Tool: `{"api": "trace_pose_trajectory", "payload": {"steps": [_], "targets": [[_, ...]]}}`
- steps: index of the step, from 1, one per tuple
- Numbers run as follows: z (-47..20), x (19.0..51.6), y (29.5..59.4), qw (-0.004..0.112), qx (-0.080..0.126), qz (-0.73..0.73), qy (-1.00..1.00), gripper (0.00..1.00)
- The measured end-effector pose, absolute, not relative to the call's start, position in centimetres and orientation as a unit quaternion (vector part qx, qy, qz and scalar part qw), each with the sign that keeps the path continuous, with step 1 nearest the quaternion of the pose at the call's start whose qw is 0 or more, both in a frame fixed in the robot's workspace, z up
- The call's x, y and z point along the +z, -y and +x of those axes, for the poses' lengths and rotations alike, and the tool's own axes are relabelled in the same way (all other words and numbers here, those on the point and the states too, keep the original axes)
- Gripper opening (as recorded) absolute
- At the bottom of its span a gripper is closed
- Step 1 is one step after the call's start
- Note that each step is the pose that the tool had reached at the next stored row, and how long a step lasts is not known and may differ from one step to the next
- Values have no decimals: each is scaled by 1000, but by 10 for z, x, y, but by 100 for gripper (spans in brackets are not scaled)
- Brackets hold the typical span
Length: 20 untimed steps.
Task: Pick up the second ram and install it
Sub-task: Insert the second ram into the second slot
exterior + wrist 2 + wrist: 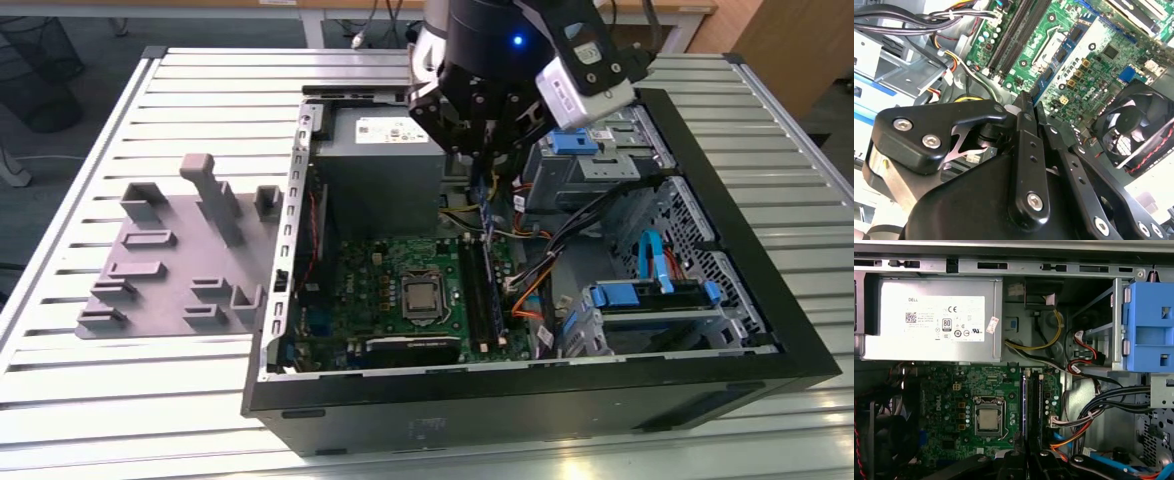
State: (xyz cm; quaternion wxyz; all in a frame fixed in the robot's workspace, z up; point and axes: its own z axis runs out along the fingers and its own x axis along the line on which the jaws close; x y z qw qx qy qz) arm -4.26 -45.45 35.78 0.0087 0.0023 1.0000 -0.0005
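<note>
I see my pincer hanging over the far part of the open computer case, just above the motherboard and beside the grey power supply. In the second wrist view its fingers sit drawn close together, but I cannot tell whether they grip anything. In the first wrist view a ram stick stands in the slots right of the processor socket. The grey holder block rests on the slatted tabletop, left of the case.
</note>
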Motion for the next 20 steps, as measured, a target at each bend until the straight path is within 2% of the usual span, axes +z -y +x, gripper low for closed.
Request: {"api": "trace_pose_trajectory", "payload": {"steps": [20], "targets": [[-37, 338, 460, 9, 1, 0, -1000, 14]]}}
